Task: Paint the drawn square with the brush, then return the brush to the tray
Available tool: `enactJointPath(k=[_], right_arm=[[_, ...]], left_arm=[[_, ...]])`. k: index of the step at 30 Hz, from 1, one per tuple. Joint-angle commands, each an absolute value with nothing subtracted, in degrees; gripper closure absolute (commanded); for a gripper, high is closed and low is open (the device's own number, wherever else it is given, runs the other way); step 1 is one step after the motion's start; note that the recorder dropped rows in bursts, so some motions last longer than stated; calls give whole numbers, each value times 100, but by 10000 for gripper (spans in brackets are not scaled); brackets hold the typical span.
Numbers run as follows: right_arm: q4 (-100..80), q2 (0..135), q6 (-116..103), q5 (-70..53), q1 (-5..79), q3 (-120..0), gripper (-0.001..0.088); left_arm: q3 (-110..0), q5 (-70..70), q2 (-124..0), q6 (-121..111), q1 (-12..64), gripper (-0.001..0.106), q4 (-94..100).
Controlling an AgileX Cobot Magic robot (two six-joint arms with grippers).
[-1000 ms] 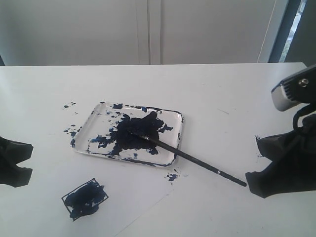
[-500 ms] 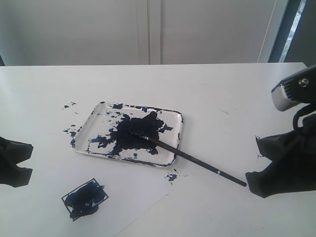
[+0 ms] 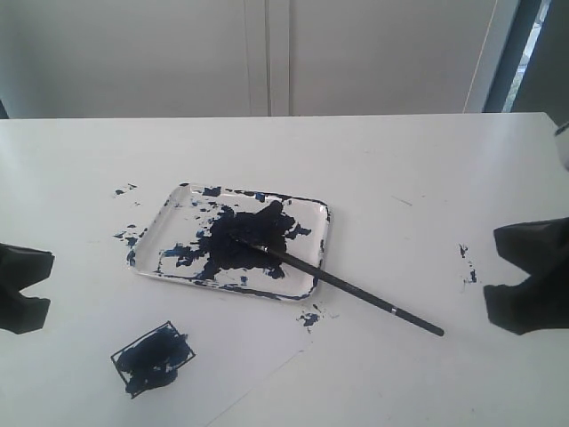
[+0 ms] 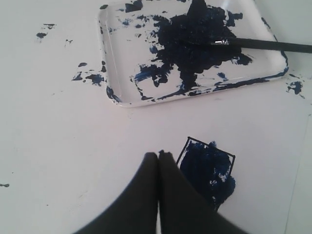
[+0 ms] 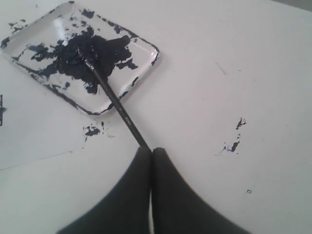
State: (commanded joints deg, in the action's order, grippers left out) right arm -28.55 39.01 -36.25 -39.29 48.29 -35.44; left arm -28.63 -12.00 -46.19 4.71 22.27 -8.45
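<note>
The brush [image 3: 347, 287] lies still with its dark tip in the paint blotch of the white tray [image 3: 307, 213] and its handle resting over the rim onto the table. The drawn square [image 3: 153, 358] sits in front of the tray, smeared dark blue inside. My right gripper [image 3: 498, 286] is shut and empty, a short way off the handle's end. In the right wrist view the brush [image 5: 114, 100] runs from the tray [image 5: 44, 29] toward my gripper [image 5: 150, 150]. My left gripper [image 4: 158, 154] is shut and empty beside the square [image 4: 207, 168]; it shows at the exterior view's left edge [image 3: 40, 286].
Paint splatters mark the table left of the tray [image 3: 124, 236], by its near corner [image 3: 309, 318] and near my right gripper [image 3: 468, 276]. A thin line runs to the right of the square. A wall stands behind the table's far edge.
My right gripper has drawn back to the right, away from the brush's handle end, and its silver wrist part has left the view. The left gripper shifted slightly left. The brush has not moved.
</note>
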Motion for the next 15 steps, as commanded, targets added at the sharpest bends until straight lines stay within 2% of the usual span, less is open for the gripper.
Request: enactJointPath(k=[15], right_arm=[[-2855,3288,-3625,-3917,3154,-3521,868]], left_arm=[[-2863,-1162,-3756,481,996,1050,-845]])
